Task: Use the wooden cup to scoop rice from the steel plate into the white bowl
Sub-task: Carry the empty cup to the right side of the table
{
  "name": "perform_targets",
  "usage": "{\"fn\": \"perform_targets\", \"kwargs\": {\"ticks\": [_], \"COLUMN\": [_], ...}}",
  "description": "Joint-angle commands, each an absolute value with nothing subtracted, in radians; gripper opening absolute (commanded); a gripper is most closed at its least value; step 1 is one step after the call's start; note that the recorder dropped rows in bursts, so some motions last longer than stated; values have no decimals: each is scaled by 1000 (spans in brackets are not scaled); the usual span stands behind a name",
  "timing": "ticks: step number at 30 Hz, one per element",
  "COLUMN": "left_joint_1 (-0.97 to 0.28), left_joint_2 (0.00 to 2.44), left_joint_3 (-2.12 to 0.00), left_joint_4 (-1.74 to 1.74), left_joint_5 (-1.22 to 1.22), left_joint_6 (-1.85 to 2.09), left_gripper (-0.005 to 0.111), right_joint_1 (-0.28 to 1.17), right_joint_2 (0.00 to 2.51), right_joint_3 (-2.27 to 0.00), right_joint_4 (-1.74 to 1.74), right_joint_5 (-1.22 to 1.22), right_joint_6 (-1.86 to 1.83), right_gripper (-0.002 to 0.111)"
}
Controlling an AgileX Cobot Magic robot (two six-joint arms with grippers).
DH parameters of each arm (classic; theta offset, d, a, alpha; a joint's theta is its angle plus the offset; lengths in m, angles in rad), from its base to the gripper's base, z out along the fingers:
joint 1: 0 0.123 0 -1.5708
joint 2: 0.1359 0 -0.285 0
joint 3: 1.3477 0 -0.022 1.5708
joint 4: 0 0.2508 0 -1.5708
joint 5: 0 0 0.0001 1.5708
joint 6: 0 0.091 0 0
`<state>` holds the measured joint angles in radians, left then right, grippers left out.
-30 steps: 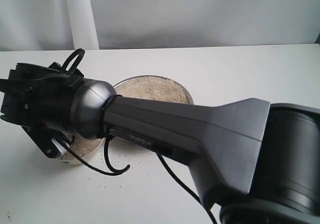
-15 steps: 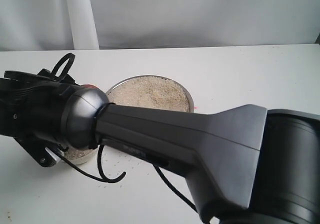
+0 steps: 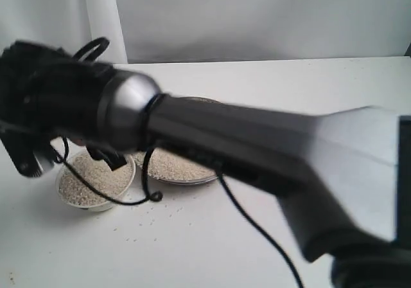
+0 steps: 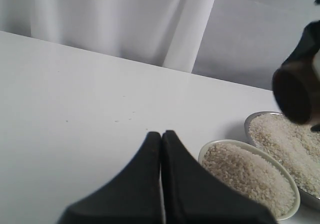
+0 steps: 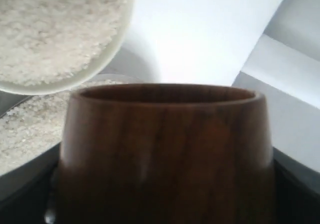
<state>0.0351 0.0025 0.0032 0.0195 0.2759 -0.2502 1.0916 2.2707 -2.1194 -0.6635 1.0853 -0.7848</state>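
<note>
The white bowl (image 3: 96, 185) (image 4: 250, 179) (image 5: 55, 34) sits left of the steel plate (image 3: 176, 172) (image 4: 252, 120), and both hold rice (image 3: 170, 164). My right gripper (image 3: 64, 153) is motion-blurred above the bowl. It holds the wooden cup (image 5: 165, 149), which fills the right wrist view. In the left wrist view the cup (image 4: 295, 94) hangs over the plate's edge, its dark mouth turned sideways. Beside the bowl, my left gripper (image 4: 161, 134) is shut and holds nothing.
The right arm (image 3: 270, 153) crosses the exterior view and hides much of the plate. A black cable (image 3: 128, 198) loops down beside the bowl. Loose grains (image 3: 160, 214) lie on the white table in front of the dishes. A pale curtain (image 4: 125, 19) hangs behind.
The right arm has lifted and swung upward, carrying its gripper off the white bowl. The bowl's rice, mostly covered before, now shows. The dishes have not moved.
</note>
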Motion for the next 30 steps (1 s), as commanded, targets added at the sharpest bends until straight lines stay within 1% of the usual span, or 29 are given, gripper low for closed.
{"fn": "perform_targets", "kwargs": {"ticks": [1, 7, 13, 20, 24, 30], "left_joint_1": [30, 30, 30, 30, 30, 30], "left_joint_2": [0, 0, 0, 0, 0, 0], "left_joint_3": [0, 0, 0, 0, 0, 0], "left_joint_4": [18, 18, 18, 18, 18, 18], "left_joint_5": [267, 267, 267, 267, 267, 267], "left_joint_6": [-254, -254, -254, -254, -254, -254], "left_gripper": [0, 0, 0, 0, 0, 0], "right_joint_1": [1007, 866, 768, 629, 528, 340], "right_joint_2": [2116, 1941, 1822, 1707, 1624, 1489], "right_joint_3": [-2120, -2120, -2118, -2108, -2020, -1756], "right_joint_4": [-478, -224, -150, -64, -27, 99], "right_joint_5": [1073, 1116, 1221, 1221, 1221, 1221], "right_joint_6": [-720, -716, -716, -662, -659, -730], "right_gripper": [0, 0, 0, 0, 0, 0]}}
